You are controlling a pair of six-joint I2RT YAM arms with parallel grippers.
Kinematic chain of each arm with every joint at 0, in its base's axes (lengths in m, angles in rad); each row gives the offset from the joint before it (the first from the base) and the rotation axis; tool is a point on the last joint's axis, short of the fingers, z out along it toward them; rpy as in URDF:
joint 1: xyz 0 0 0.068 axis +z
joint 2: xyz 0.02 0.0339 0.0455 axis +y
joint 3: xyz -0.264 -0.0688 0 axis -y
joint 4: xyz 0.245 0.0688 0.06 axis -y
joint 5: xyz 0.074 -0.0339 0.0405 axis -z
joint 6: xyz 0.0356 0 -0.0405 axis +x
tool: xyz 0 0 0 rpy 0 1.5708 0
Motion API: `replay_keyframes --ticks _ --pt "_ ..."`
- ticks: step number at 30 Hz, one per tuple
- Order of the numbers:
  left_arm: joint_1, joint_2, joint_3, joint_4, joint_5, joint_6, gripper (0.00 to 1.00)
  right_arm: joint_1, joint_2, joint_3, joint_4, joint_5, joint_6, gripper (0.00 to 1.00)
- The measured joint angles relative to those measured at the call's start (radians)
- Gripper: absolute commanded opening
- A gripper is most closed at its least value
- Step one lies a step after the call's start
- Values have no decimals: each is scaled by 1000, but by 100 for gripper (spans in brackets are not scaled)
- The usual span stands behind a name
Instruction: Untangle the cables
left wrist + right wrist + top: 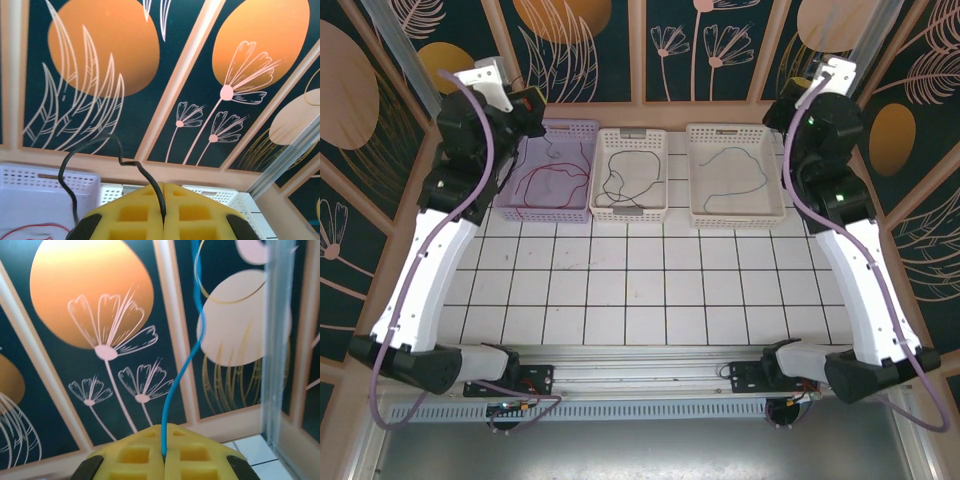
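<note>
You see your left gripper [164, 222] pinching a black cable [156, 187]; your right gripper [164, 457] pinches a blue cable [165, 430].

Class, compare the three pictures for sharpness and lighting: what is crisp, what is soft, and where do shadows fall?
Top external: evenly lit, tiled table and baskets crisp, only faint shadows. Left wrist: black cable and wall flowers sharp, the yellow fingers soft at the bottom edge. Right wrist: softer overall; the metal post is blurred, the blue cable fairly clear.
</note>
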Motion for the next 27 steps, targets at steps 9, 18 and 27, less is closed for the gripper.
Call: replay_keyframes --ticks 9,18,27 --pt "0 79 7 37 68 -25 0 -134 147 4 3 -195 89 0" --pt "-4 116 18 71 92 -29 0 -163 190 -117 100 -244 140 0" --pt "-40 211 54 85 106 -29 0 -163 328 -261 158 -278 178 0"
